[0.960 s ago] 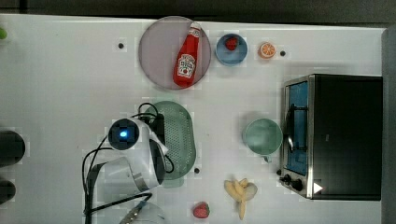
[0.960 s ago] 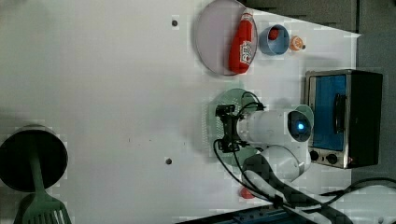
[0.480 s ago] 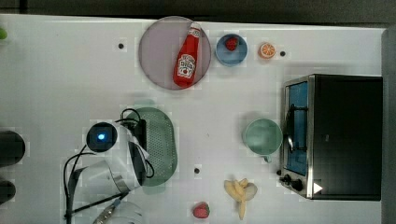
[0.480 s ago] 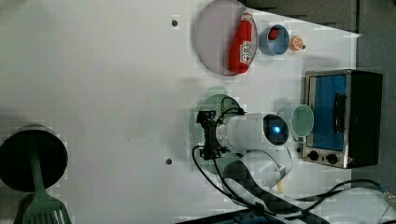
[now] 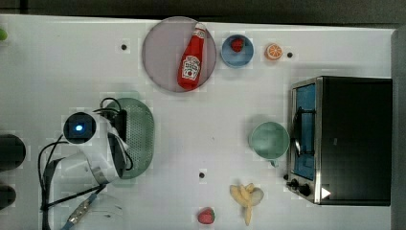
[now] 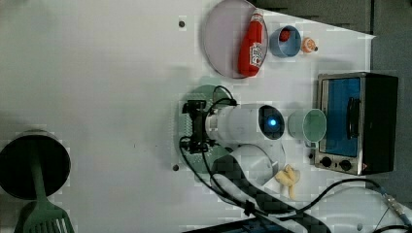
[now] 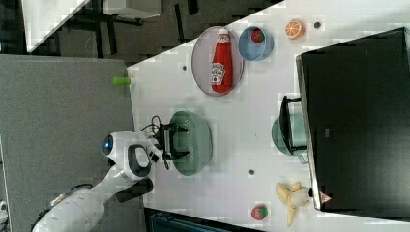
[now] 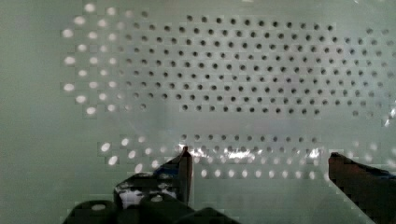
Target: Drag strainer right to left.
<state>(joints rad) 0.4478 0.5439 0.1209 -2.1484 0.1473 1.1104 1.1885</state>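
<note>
The strainer (image 5: 141,138) is a pale mint-green oval with a grid of small holes, lying on the white table toward the top view's left. My gripper (image 5: 119,126) reaches down into its left half, and the white arm covers that side. In the wrist view the holed floor of the strainer (image 8: 233,70) lies close under the camera, and my gripper (image 8: 259,161) stands open with its black fingertips (image 8: 184,163) spread wide just above that floor. Nothing is held between them. In the right view my gripper (image 7: 172,140) sits over the strainer's (image 7: 198,142) near rim.
A greyish-pink plate (image 5: 160,52) carries a red ketchup bottle (image 5: 191,60). Beside it are a blue bowl (image 5: 237,56) and an orange (image 5: 274,51). A green mug (image 5: 269,140) stands by the toaster oven (image 5: 349,139). A banana (image 5: 246,195) and a strawberry (image 5: 207,215) lie at the front.
The arm and the strainer have slid together toward the top view's left. The gripper has stayed open inside it.
</note>
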